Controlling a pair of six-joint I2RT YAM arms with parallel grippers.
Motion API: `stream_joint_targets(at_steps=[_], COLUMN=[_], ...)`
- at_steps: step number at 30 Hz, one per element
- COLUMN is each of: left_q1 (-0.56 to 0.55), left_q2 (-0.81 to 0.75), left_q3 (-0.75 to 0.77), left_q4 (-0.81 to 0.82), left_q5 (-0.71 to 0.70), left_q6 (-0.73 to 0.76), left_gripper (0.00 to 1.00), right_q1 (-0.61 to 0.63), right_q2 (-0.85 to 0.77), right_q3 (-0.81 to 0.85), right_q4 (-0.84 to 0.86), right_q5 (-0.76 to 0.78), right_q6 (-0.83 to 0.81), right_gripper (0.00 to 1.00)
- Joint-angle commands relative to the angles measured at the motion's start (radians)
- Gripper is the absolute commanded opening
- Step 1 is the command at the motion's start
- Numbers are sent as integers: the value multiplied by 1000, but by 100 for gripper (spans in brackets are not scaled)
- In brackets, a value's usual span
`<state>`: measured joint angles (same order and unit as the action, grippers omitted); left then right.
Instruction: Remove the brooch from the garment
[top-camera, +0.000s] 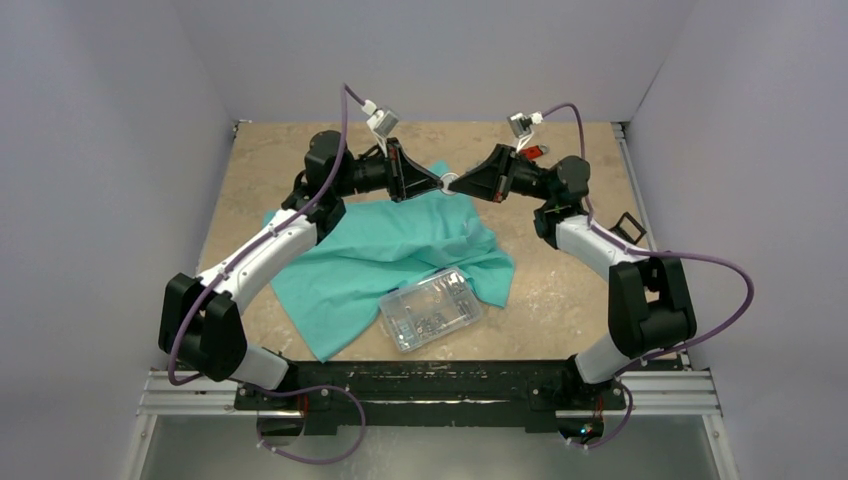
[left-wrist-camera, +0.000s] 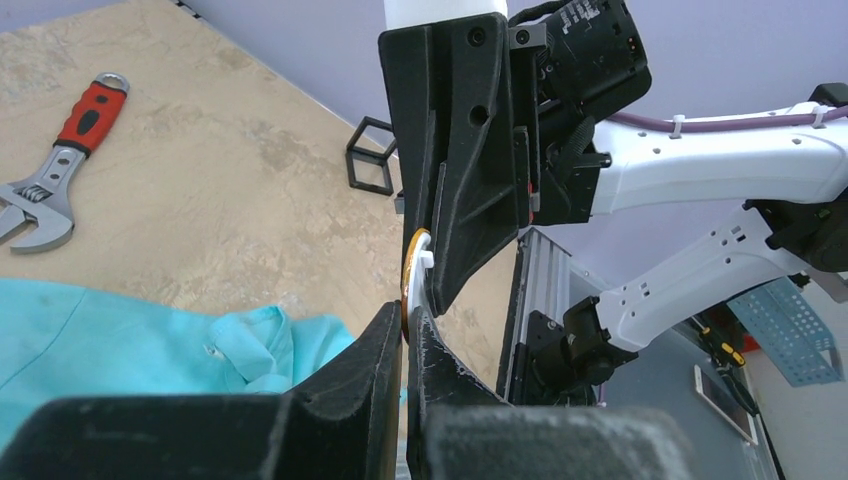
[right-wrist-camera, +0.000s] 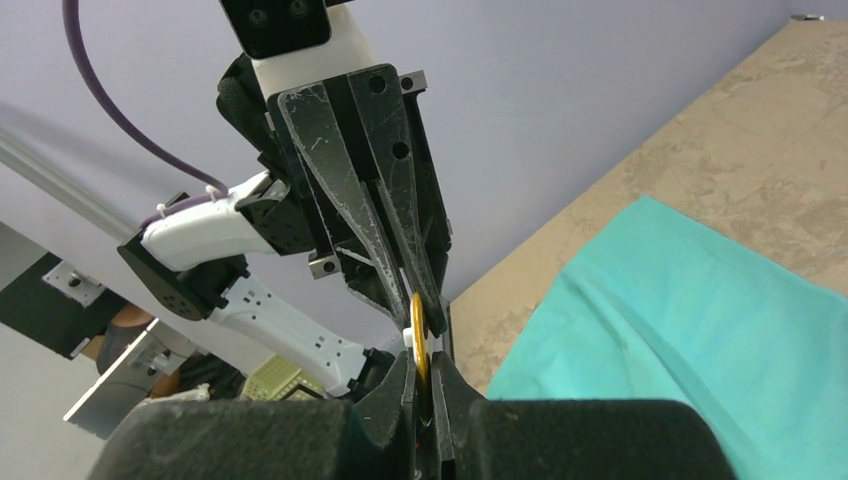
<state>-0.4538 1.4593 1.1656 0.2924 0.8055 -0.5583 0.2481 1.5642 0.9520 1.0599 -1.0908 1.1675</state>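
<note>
The brooch (top-camera: 449, 183), a small round orange-yellow pin with a white back, hangs in the air between my two grippers, above the far edge of the garment (top-camera: 400, 250). My left gripper (top-camera: 439, 183) is shut on one edge of it and my right gripper (top-camera: 461, 185) on the opposite edge. In the left wrist view the brooch (left-wrist-camera: 412, 268) stands edge-on at my left gripper's (left-wrist-camera: 408, 318) tips. In the right wrist view the brooch (right-wrist-camera: 417, 335) sits in my right gripper (right-wrist-camera: 421, 368). The teal T-shirt (left-wrist-camera: 120, 340) (right-wrist-camera: 700, 320) lies crumpled below; no fabric shows in either grip.
A clear plastic box (top-camera: 432, 308) of small parts lies on the shirt's near edge. A red-handled wrench (left-wrist-camera: 60, 160) lies on the table at the back right. A small black wire cube (top-camera: 627, 225) stands at the right edge. Grey walls enclose the table.
</note>
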Motion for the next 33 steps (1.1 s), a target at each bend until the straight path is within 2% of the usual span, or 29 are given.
stream_joint_targets(at_steps=[1,4,7,13,16,17,19,22,25,26,28,31,33], left_q1=[36,40,41,41,41,41,41,39,36,30,19,4,-10], left_q2=[-48,-35,-28,-22,-23,-26,-30,-55,-82,-95,-120,-147,-155], left_q3=[1,6,17,48,63,66,79,104,123,124,119,108,118], left_q4=[83,97,95,45,14,6,-27,-108,-198,-226,-272,-278,-277], left_q5=[-48,-42,-28,-2,5,7,20,17,35,38,44,79,102], left_q6=[-46,-72,-68,14,68,88,153,308,488,589,697,764,753], left_gripper=[0,0,0,0,0,0,0,0,0,0,0,0,0], right_q1=[-60,-60,-60,-60,-63,-66,-70,-71,-73,-72,-72,-67,-55], right_q2=[-28,-37,-43,-67,-87,-99,-134,-195,-246,-260,-285,-311,-321], right_q3=[-18,-25,-32,-14,2,6,21,81,150,172,204,263,282], right_q4=[64,81,100,122,67,19,-114,-454,-749,-854,-951,-1206,-1269], right_q5=[25,21,11,-10,-42,-47,-53,-56,-71,-73,-73,-53,-52], right_q6=[34,34,33,29,-5,-37,-151,-442,-727,-832,-953,-1207,-1283], right_gripper=[3,7,17,58,72,74,75,73,66,62,56,51,47])
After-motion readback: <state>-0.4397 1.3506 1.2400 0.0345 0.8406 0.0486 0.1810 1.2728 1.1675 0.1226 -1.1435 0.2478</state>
